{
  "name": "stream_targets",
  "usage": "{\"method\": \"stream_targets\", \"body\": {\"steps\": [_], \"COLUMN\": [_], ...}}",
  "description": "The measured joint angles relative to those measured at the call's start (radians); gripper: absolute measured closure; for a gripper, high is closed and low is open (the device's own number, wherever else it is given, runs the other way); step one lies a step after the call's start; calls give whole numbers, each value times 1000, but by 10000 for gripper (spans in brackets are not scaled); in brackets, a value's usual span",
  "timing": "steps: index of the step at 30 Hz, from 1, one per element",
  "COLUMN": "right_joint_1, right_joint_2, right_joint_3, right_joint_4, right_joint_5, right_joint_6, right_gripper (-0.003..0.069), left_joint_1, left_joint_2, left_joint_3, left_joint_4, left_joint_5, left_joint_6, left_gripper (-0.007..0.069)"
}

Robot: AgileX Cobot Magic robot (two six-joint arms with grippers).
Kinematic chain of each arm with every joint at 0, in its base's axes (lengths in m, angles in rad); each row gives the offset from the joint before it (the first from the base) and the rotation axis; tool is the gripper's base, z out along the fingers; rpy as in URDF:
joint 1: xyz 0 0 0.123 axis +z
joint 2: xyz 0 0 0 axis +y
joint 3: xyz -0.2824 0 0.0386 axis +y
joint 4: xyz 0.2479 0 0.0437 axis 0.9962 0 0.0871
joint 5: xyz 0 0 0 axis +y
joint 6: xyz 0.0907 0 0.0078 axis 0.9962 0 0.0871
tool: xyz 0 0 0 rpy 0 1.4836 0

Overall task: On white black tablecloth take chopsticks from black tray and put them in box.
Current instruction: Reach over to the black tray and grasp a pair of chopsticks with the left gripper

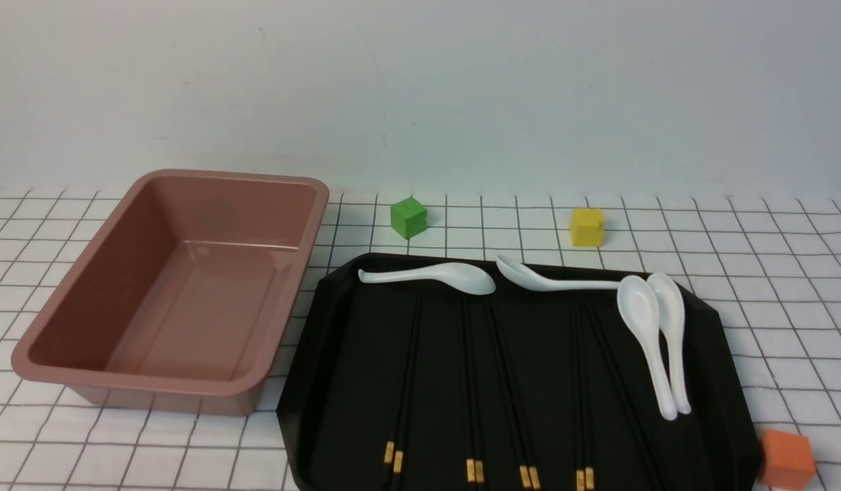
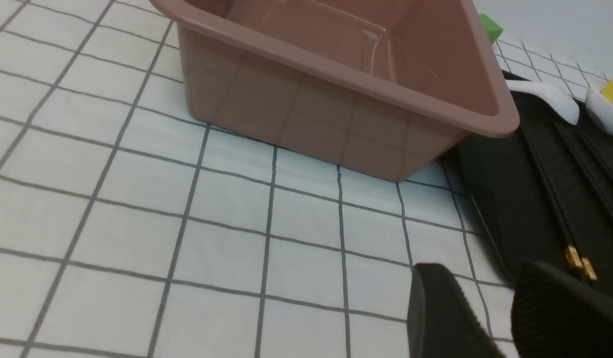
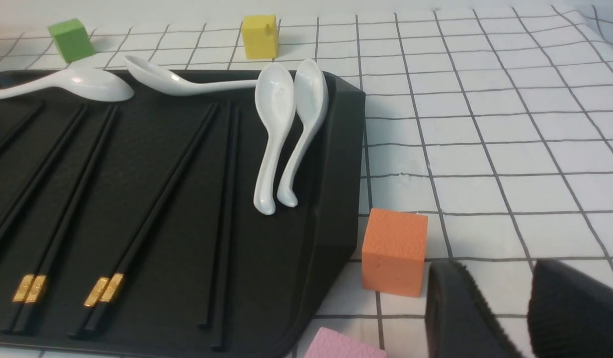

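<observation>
The pinkish-brown box [image 1: 168, 293] stands empty on the left of the checked tablecloth [image 1: 768, 273]. The black tray [image 1: 325, 382] lies to its right. Several pairs of black chopsticks [image 1: 470, 382] lie lengthwise in the tray, gold bands toward me. Neither gripper shows in the front view. In the left wrist view my left gripper [image 2: 485, 271] is open and empty, well above the cloth by the tray's near left corner [image 2: 505, 199], close to a chopstick pair [image 2: 578, 260] and in front of the box [image 2: 336, 119]. In the right wrist view my right gripper [image 3: 497, 268] is open and empty over the cloth, right of the tray [image 3: 336, 209] and its chopsticks [image 3: 159, 199].
Several white spoons [image 1: 642, 327] lie across the tray's far and right parts. A green cube [image 1: 408, 217] and a yellow cube [image 1: 587, 226] sit behind the tray. An orange cube [image 3: 393, 251] stands by the tray's near right corner, next to my right gripper; a pink cube [image 3: 343, 348] lies nearer.
</observation>
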Motion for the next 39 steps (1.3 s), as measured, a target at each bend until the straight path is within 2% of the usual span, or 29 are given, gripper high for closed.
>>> {"method": "stream_targets", "body": {"steps": [16,18,22,24,25,30,33,34,36,39], "right_joint_1": [0,0,0,0,0,0,0,0,0,0], "right_joint_2": [0,0,0,0,0,0,0,0,0,0], "right_joint_3": [0,0,0,0,0,0,0,0,0,0], "right_joint_4": [-1,-1,0,0,0,0,0,0,0,0], "right_joint_5": [0,0,0,0,0,0,0,0,0,0], "right_joint_6": [0,0,0,0,0,0,0,0,0,0], "right_gripper": [419,419,419,419,419,419,419,419,419,419], "left_joint_1": [0,0,0,0,0,0,0,0,0,0], "left_joint_2": [0,0,0,0,0,0,0,0,8,114], "left_joint_3": [0,0,0,0,0,0,-18,-70,-129,-264], "left_joint_4": [-24,-106,-419,-526,-623,-842,-895,-908,-909,-869], "left_joint_5": [-5,-24,-106,-137,-160,-259,-270,-269,-266,-200], "left_joint_6": [-13,-58,-217,-266,-287,-308,-286,-230,-175,-60], "left_gripper": [386,386,386,386,386,386,400,447,496,596]}}
